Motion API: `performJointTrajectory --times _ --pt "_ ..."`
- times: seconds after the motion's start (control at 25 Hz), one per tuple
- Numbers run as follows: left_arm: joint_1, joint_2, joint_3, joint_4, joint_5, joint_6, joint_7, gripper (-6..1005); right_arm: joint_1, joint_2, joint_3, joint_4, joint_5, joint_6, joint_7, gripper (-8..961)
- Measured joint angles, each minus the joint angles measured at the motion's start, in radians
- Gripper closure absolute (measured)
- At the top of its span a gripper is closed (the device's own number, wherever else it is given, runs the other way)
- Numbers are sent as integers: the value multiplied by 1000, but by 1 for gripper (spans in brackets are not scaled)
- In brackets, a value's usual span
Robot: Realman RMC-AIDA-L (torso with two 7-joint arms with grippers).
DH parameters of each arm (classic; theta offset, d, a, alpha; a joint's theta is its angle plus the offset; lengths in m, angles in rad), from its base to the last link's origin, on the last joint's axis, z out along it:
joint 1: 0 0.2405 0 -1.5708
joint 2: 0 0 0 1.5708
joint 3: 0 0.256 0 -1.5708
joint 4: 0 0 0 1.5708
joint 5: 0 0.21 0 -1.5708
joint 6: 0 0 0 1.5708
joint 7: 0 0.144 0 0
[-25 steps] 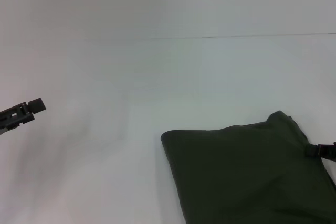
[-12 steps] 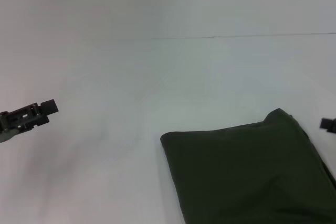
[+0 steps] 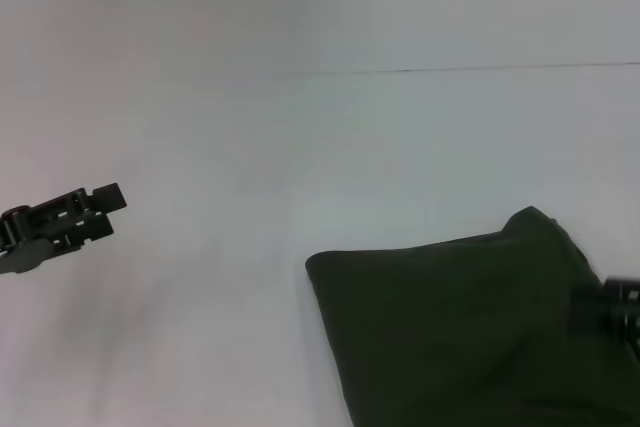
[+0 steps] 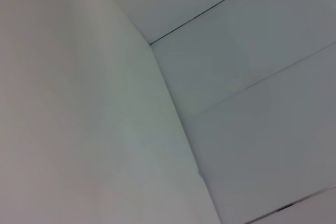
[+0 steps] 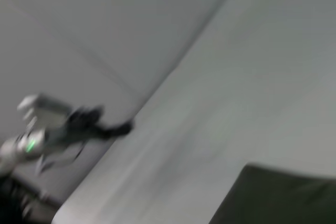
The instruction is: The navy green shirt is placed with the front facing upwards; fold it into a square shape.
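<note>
The navy green shirt (image 3: 460,327) lies folded into a dark block on the white table, at the near right of the head view, its plain back fabric up and no print showing. One corner of it shows in the right wrist view, shirt (image 5: 278,198). My left gripper (image 3: 105,202) hovers over bare table at the far left, well apart from the cloth; it also appears far off in the right wrist view, left gripper (image 5: 123,126). My right gripper (image 3: 625,307) is at the right edge, over the shirt's right side, mostly cut off.
The white table (image 3: 300,167) stretches wide to the left and behind the shirt, with a thin seam line (image 3: 450,69) across its far part. The left wrist view shows only white table (image 4: 105,129) and wall panels.
My left gripper has moved rightward and slightly up. My right gripper drew off toward the right edge, then came back higher over the shirt's right side. The shirt has not shifted.
</note>
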Motion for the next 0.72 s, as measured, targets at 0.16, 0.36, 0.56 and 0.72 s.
performJointTrajectory --times 0.16,0.36,0.56,0.72 --pt "-8 0 0 -19 2 -8 -28 105 -8 -16 20 16 -90 6 -4 162" --pt "-15 0 0 -31 2 -26 -48 107 -37 -93 94 64 -125 -6 -2 24" --pt "-19 -2 1 -49 3 -50 -50 109 -71 -125 107 67 -150 -9 -7 26" --pt "-23 -2 1 -57 3 -77 -50 111 -79 -115 106 69 -209 12 -19 27"
